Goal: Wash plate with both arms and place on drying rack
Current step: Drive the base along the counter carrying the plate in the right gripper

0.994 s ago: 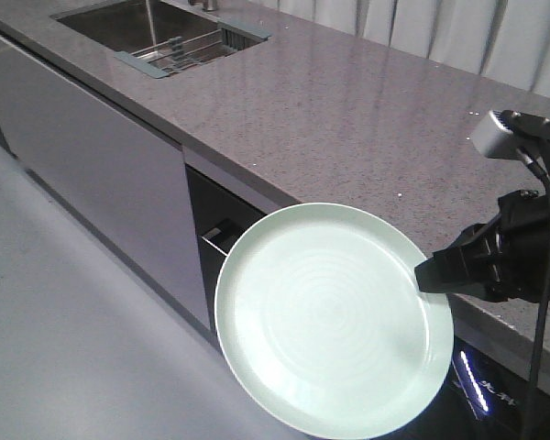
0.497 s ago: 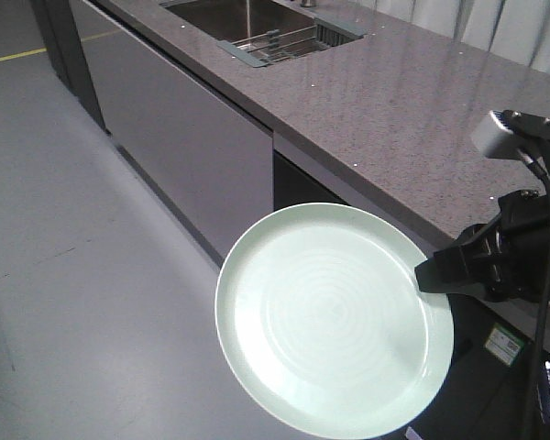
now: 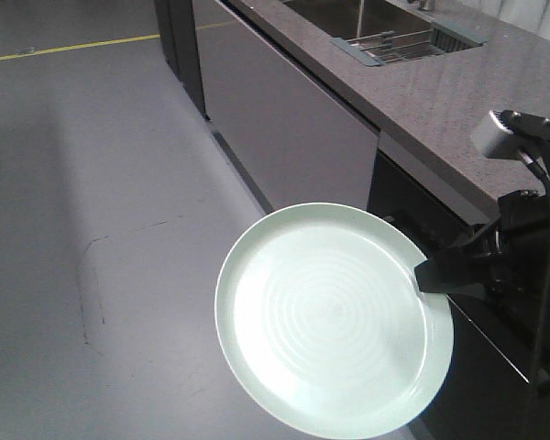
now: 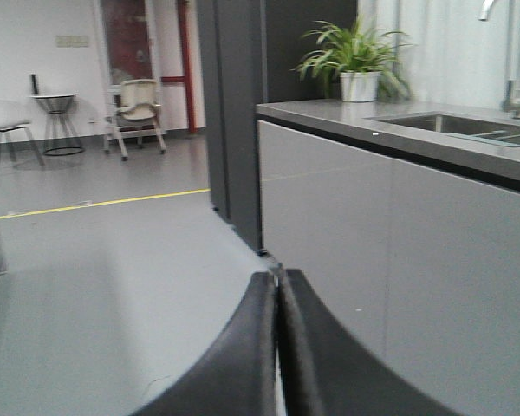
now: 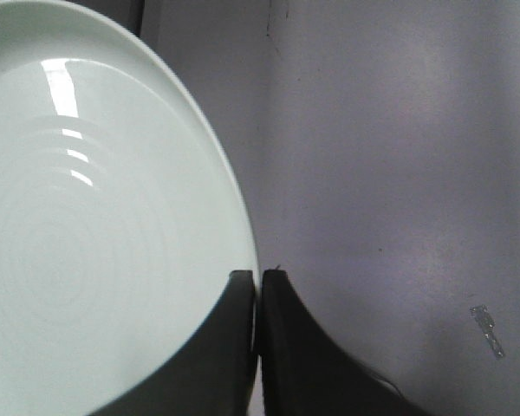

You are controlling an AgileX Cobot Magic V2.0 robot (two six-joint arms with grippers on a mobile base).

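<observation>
The right claw is clenched on the rim of the plate, one finger above the rim and one below, so it grasps the plate by its edge. The pale green plate hangs out to the claw's left in the front view, face up and tilted, in the air over the grey floor and touching nothing else. A small grey camera block sits above and behind the claw.

Just behind the claw runs a speckled countertop over grey cabinet fronts. Far beyond the claw, along that counter, the steel sink is set in, and the drying rack lies across the sink's near end, well apart from the plate. A yellow line crosses the floor farther off.

The left claw is clenched with its fingers pressed together and nothing between them. Beyond it, to its right, stands the same counter; farther away are a potted plant and a chair.
</observation>
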